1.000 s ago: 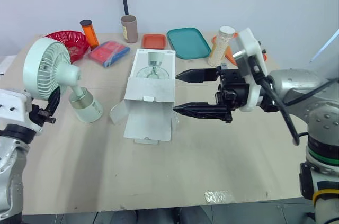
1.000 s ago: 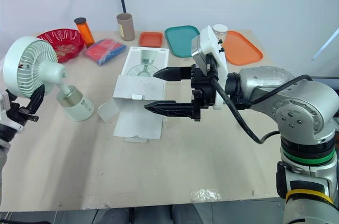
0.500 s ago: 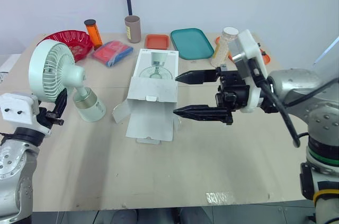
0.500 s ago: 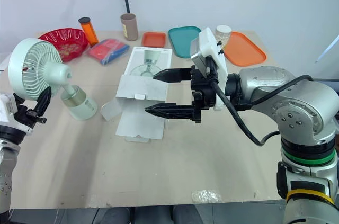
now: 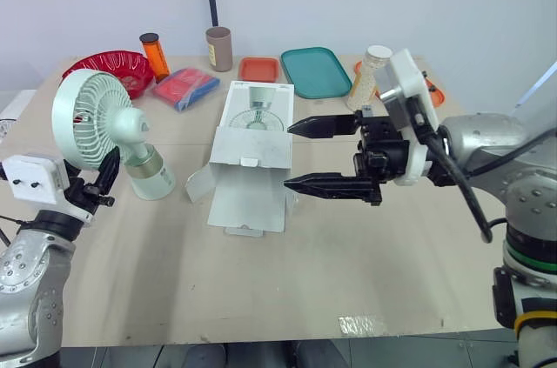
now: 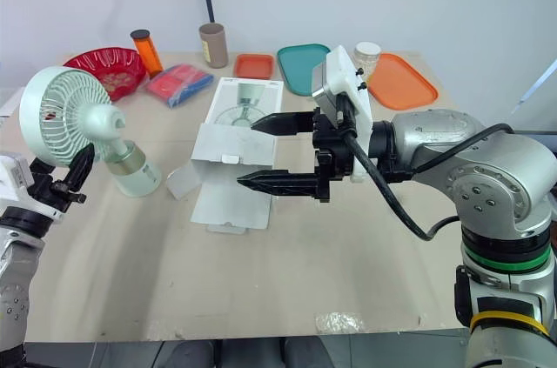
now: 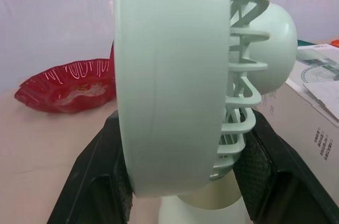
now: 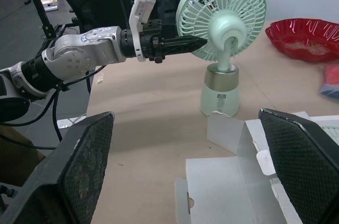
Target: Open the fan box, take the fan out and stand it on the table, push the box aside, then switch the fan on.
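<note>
The pale green fan point(image 5: 94, 118) stands on its base point(image 5: 152, 178) at the table's left. My left gripper point(image 5: 108, 178) is at the lower edge of the fan's head. In the left wrist view the head's rim point(image 7: 169, 91) sits between the two fingers, with the pads against it. The white fan box point(image 5: 252, 155) lies open and flat at the table's middle, its flaps spread. My right gripper point(image 5: 289, 154) hovers open over the box's right edge, fingers wide apart and pointing left. The right wrist view looks over the box point(image 8: 238, 181) toward the fan point(image 8: 222, 17).
Along the back stand a red bowl point(image 5: 109, 68), an orange bottle point(image 5: 152, 53), a brown cup point(image 5: 219, 48), a blue and red packet point(image 5: 184, 88), a small orange tray point(image 5: 258, 69), a teal tray point(image 5: 313, 70), a white bottle point(image 5: 370, 76) and an orange tray point(image 6: 396, 81).
My left gripper and the fan's head have shifted a little to the right, and the fan stands more upright. The right gripper has stayed still. The camera shifted slightly.
</note>
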